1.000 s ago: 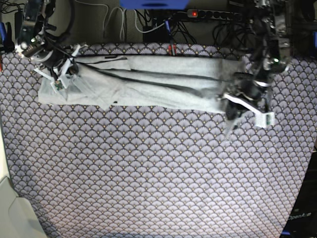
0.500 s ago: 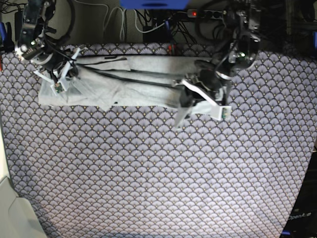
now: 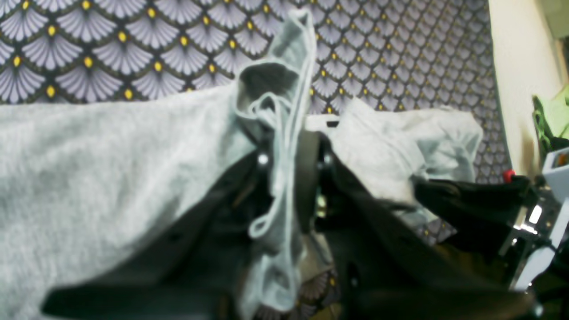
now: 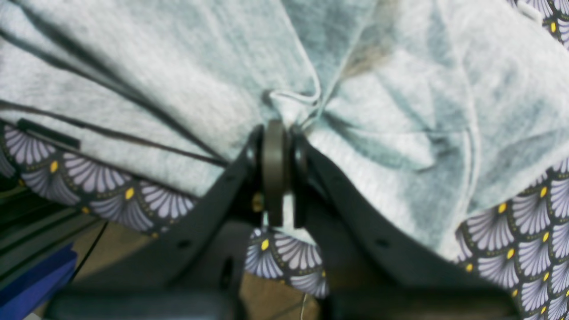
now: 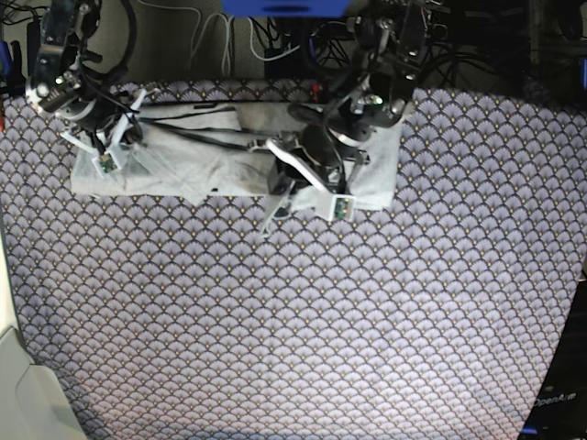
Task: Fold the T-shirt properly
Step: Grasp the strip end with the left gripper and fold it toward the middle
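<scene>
In the left wrist view, bunched grey edges of the T-shirt (image 5: 367,183) are shown pinched in the left hand (image 3: 289,155); this grip is also visible in the base view. At the far left, the right hand (image 4: 284,133) is closed on a crease, seen also in its wrist view. Both arms are angled down over the shirt, which is spread across the far part of the patterned cloth (image 5: 293,330).

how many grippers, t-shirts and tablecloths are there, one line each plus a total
Grippers: 2 (left, right)
T-shirts: 1, light grey
Tablecloths: 1, fan-patterned
Total: 4
</scene>
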